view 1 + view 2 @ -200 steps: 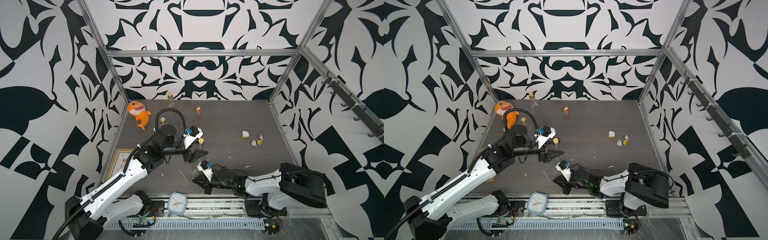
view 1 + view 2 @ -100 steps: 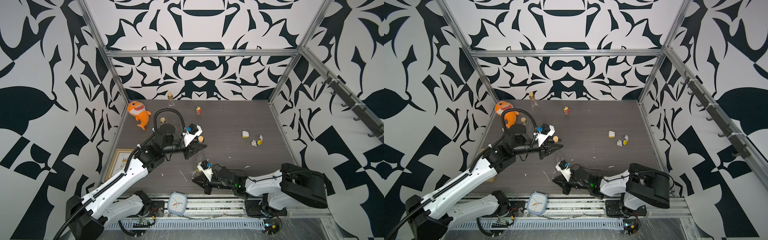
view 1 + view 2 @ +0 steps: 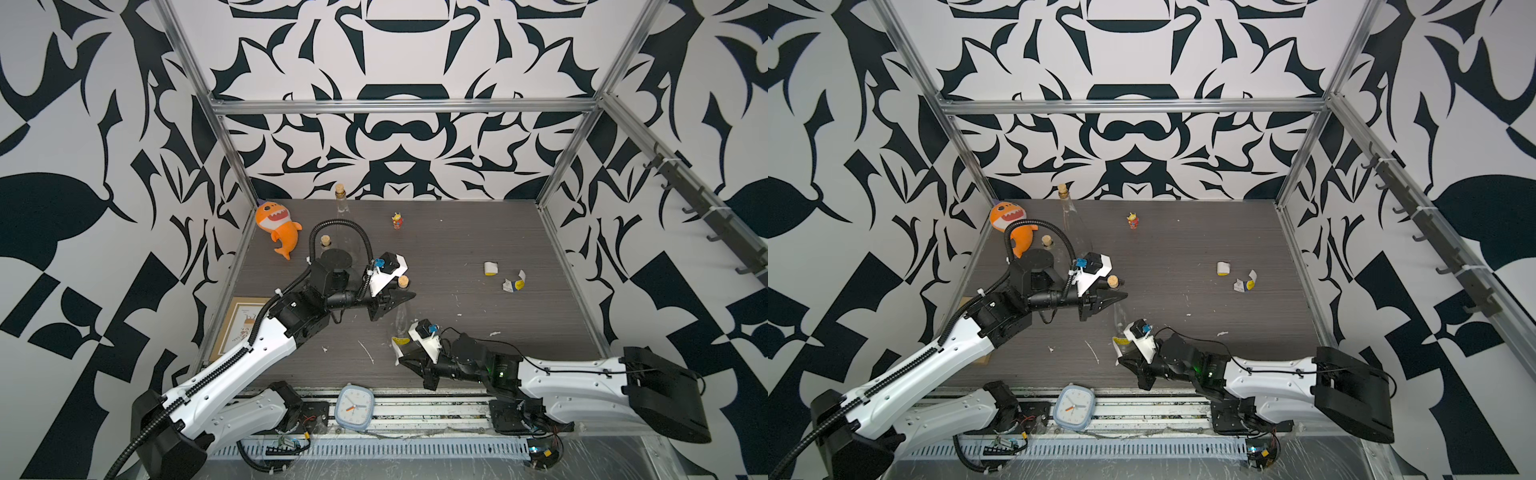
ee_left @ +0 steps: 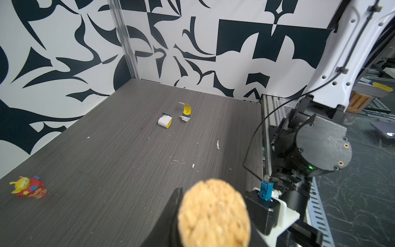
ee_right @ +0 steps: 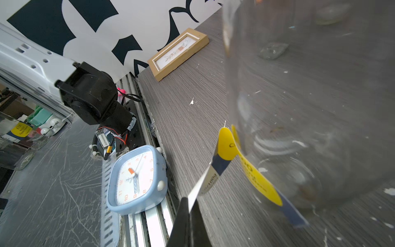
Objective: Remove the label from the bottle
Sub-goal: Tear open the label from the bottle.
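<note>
While the blue alarm clock (image 3: pixel 354 409) is lying on the front rail, the right gripper (image 3: pixel 402 358) is reaching in just behind it, low over the table (image 3: pixel 478 324), with its jaws pressed fully together on the white free end of the label (image 5: pixel 226 147). That yellow and navy strip is curling off the glass near the base, and its far part is clinging to the bottle (image 3: pixel 401 318), which is standing between the two arms, roughly upright. Beyond it the left gripper (image 3: pixel 401 296) is clamping shut on the neck, right under the cork (image 4: pixel 213 216). I am judging the bottle to be stiff, smooth, slippery and breakable, so the neck looks like the sound place to brace it, the cork's lip stopping any slide. The label is looking like thin, limp paper that rips easily, so it is asking for a hold close to the peel line and a low pull along the glass. Farther back, two torn label scraps (image 3: pixel 491 268) are lying well apart from the arms.
</note>
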Available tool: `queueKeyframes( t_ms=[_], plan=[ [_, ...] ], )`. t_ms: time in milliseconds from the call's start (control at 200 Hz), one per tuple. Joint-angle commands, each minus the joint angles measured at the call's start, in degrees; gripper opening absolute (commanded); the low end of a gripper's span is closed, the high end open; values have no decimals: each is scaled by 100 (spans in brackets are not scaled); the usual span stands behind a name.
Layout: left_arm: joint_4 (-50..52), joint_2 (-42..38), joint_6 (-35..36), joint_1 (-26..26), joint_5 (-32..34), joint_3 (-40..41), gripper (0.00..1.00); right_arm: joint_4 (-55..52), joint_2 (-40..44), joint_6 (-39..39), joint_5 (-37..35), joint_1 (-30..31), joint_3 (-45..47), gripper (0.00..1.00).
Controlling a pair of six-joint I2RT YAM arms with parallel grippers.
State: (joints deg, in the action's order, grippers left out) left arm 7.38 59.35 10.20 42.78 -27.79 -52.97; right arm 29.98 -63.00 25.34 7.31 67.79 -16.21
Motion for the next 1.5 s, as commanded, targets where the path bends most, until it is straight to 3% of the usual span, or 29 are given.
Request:
queueKeyframes(
  t_ms=[0,290,850,1495],
  plan=[
    [494,-16,379,-16,415,-76,0,-352,315,-42,-119,-21,21,0],
    [1209,128,899,-16,900,-452,0,-1326,799,-300,-364,-70,-110,0],
    [1503,495,1398,-33,1721,-826,0,-1668,1033,-472,-1,-337,-187,0],
    [1909,813,1530,-483,1147,-1229,0,-2188,1783,-490,-189,-510,109,0]
  ],
)
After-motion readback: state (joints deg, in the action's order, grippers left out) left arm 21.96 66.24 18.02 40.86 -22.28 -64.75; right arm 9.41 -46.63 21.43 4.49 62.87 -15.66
